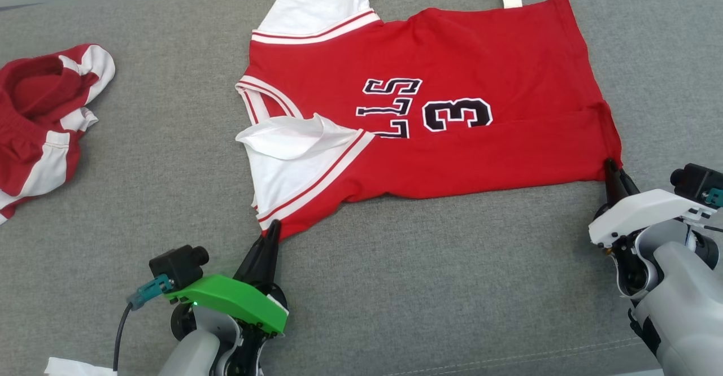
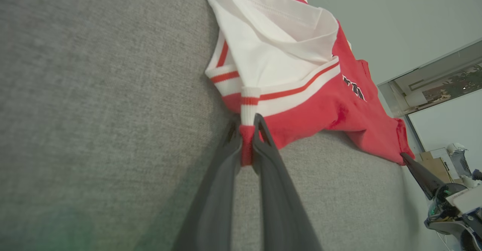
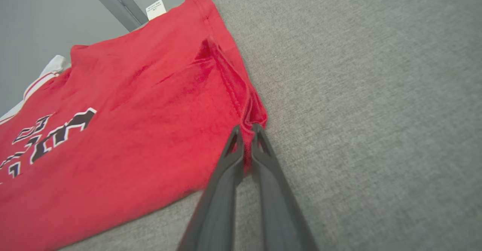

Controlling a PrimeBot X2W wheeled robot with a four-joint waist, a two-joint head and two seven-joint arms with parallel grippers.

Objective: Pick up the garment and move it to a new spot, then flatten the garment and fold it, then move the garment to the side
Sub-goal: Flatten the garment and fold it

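jersey (image 1: 452,156) in left claw (image 1: 274,230), right claw (image 1: 610,165)

Items I can log from my screens:

1. Bench (image 1: 429,285): grey woven cover, spanning the head view; a stitched seam (image 1: 508,359) crosses its near right corner.
2. Red-and-white bundle (image 1: 39,122): crumpled clothing, red with white panels, lying on the bench at its far left and partly cut off by the frame edge.
3. White scrap (image 1: 73,367): at the bottom left edge, mostly cut off; I cannot tell what it is.
4. Wall (image 2: 395,17): pale and plain, beyond the bench in the left wrist view.
5. Window frame (image 2: 433,77): grey, slanting, with mottled green-brown behind it.
6. Cardboard boxes (image 2: 433,164): brown, small and far off.
7. Grey bar (image 3: 113,2): slanting across the right wrist view's top left.
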